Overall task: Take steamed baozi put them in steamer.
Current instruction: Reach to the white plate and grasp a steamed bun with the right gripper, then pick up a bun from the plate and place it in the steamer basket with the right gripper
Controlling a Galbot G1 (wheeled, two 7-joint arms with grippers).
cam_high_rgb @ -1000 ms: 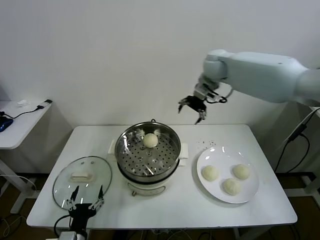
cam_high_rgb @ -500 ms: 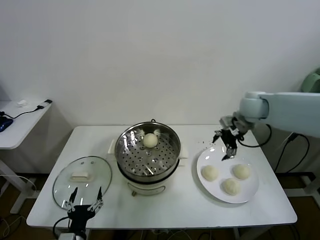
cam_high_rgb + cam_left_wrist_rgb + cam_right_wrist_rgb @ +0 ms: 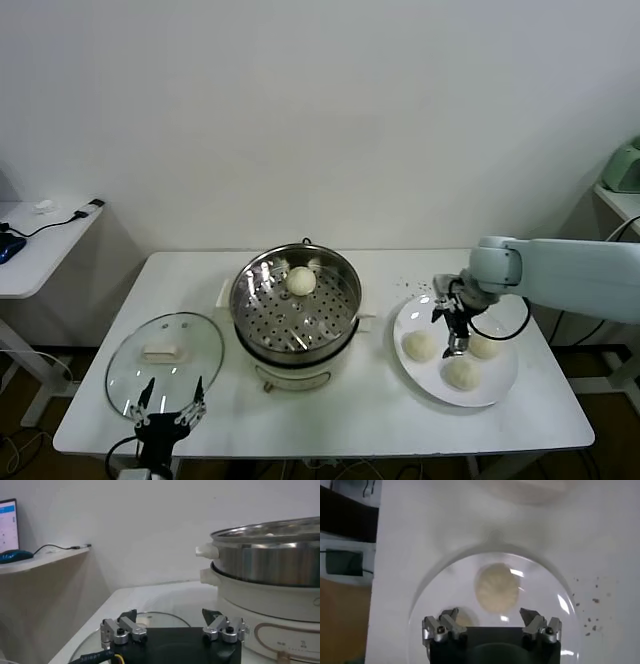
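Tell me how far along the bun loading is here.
Done: one bun sits on the tray of the steamer. In hand: nothing is held yet; the right hand is open, low over the plate among its three buns. Left: all three to move. The left hand waits open at the near table edge by the glass lid.

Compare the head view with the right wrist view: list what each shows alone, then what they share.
Head view only: the steamer holding one baozi, the glass lid, and the left hand at the table's near edge. Right wrist view only: pleats on the bun ahead of the hand. Shared: the open right hand over the white plate.
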